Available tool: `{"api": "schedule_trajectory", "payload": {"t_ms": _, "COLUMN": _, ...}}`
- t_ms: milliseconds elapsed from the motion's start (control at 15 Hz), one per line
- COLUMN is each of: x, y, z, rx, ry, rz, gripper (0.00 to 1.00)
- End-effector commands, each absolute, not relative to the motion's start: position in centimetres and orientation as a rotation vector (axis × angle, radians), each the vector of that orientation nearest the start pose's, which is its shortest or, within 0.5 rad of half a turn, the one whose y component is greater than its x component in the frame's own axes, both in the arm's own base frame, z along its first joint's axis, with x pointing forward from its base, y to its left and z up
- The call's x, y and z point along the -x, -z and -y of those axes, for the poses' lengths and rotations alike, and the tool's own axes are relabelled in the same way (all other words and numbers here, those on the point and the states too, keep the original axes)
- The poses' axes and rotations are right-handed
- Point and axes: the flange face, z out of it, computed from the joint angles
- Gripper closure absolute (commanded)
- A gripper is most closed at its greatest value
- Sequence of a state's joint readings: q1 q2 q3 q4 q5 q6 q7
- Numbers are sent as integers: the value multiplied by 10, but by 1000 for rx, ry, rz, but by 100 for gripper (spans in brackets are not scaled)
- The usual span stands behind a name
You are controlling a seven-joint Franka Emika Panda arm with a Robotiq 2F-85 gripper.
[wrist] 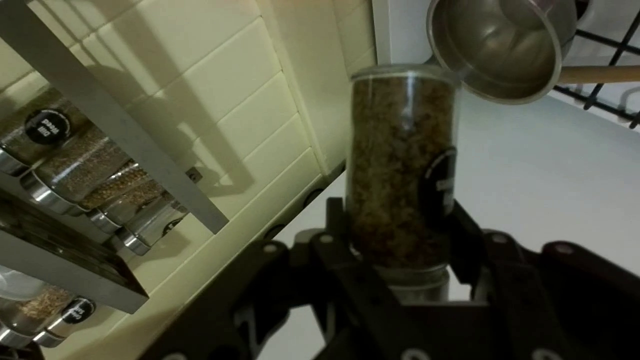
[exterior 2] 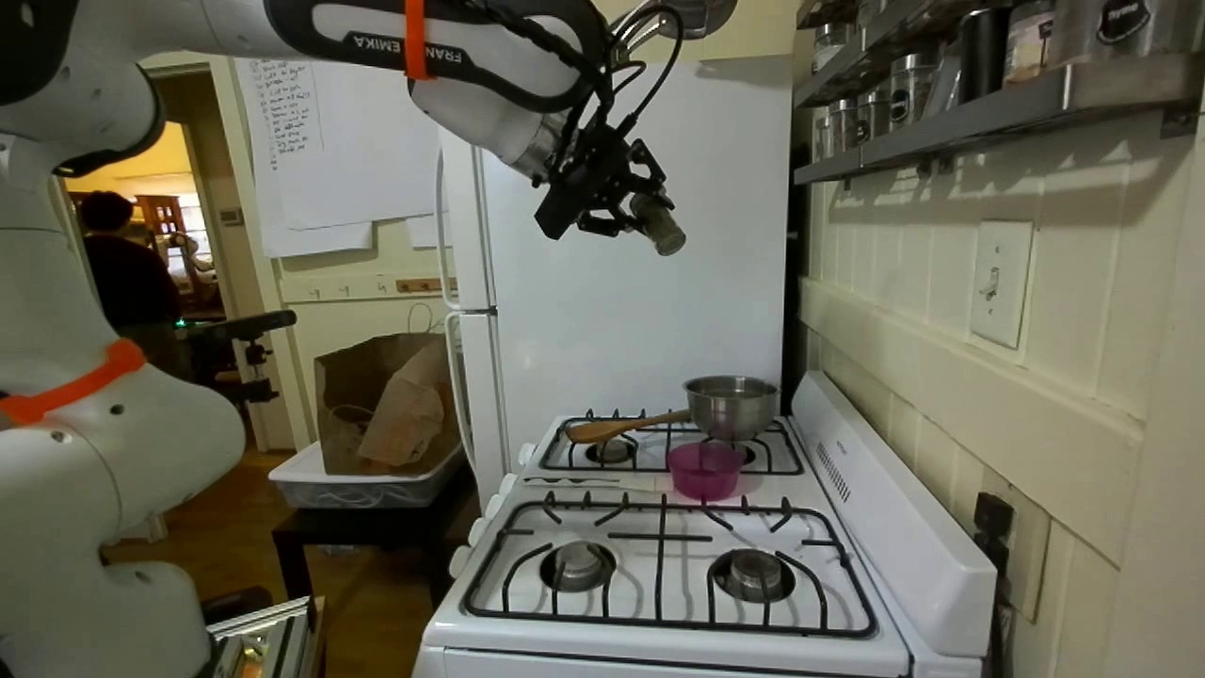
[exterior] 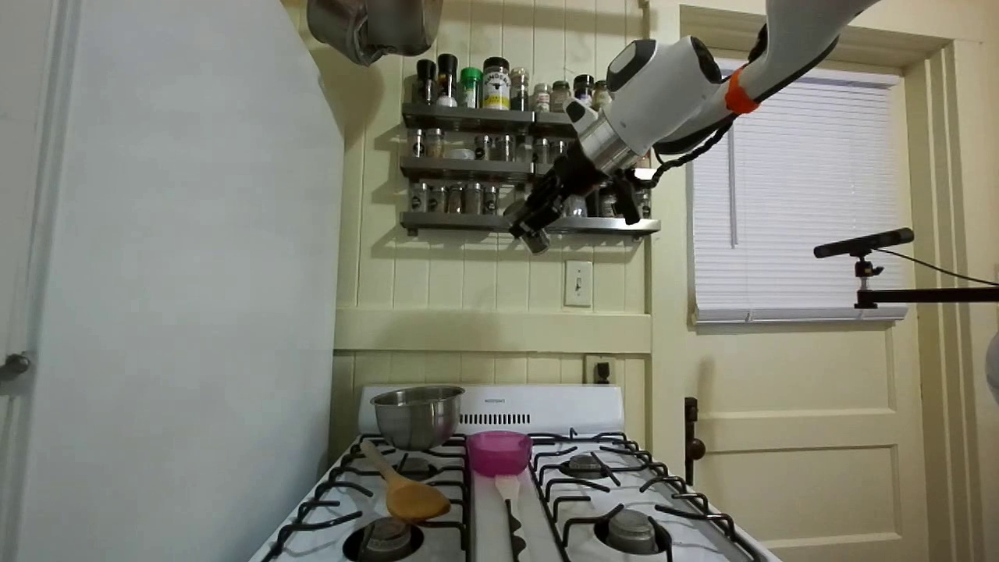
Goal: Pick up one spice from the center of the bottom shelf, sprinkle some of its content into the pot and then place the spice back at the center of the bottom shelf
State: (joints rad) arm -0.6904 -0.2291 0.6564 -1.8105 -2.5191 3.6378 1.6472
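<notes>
My gripper [exterior: 529,226] is shut on a small glass spice jar [wrist: 400,165] filled with brown-green flakes and bearing a black label. The jar is tilted, its flat glass end pointing away from my palm and downward. Gripper [exterior 2: 640,200] and jar [exterior 2: 661,229] are high above the stove, away from the wall. The silver pot [exterior: 417,419] stands at the stove's back left, below; it also shows in the other views [exterior 2: 732,410] [wrist: 495,55]. The bottom shelf [exterior: 453,221] holds several jars; my gripper hides its middle in that view. Its rail also shows in the wrist view [wrist: 112,117].
A pink bowl [exterior: 499,454], a wooden spoon [exterior: 414,499] and a white-headed utensil [exterior: 509,496] lie on the stove [exterior 2: 678,650]. Upper shelves [exterior: 468,119] hold more jars. Metal pans [exterior: 378,27] hang above. The white fridge [exterior 2: 640,311] stands beside the stove.
</notes>
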Motion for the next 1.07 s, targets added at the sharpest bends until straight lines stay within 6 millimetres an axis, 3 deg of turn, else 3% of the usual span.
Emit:
{"api": "schedule_trajectory", "payload": {"t_ms": 0, "x": -454, "y": -578, "z": -93, "rx": 2607, "ry": 1551, "rz": 1895, "gripper": 76}}
{"api": "schedule_trajectory", "payload": {"t_ms": 200, "x": -457, "y": -555, "z": -117, "rx": 2544, "ry": 1411, "rz": 2131, "gripper": 76}}
{"api": "schedule_trajectory", "payload": {"t_ms": 533, "x": -468, "y": -525, "z": -191, "rx": 2286, "ry": 1267, "rz": 2521, "gripper": 76}}
{"api": "schedule_trajectory", "payload": {"t_ms": 667, "x": -477, "y": -518, "z": -213, "rx": 2201, "ry": 1219, "rz": 2662, "gripper": 76}}
{"api": "schedule_trajectory", "payload": {"t_ms": 800, "x": -492, "y": -518, "z": -225, "rx": 2129, "ry": 1198, "rz": 2804, "gripper": 76}}
{"api": "schedule_trajectory", "payload": {"t_ms": 1000, "x": -524, "y": -520, "z": -227, "rx": 2055, "ry": 1185, "rz": 3021, "gripper": 76}}
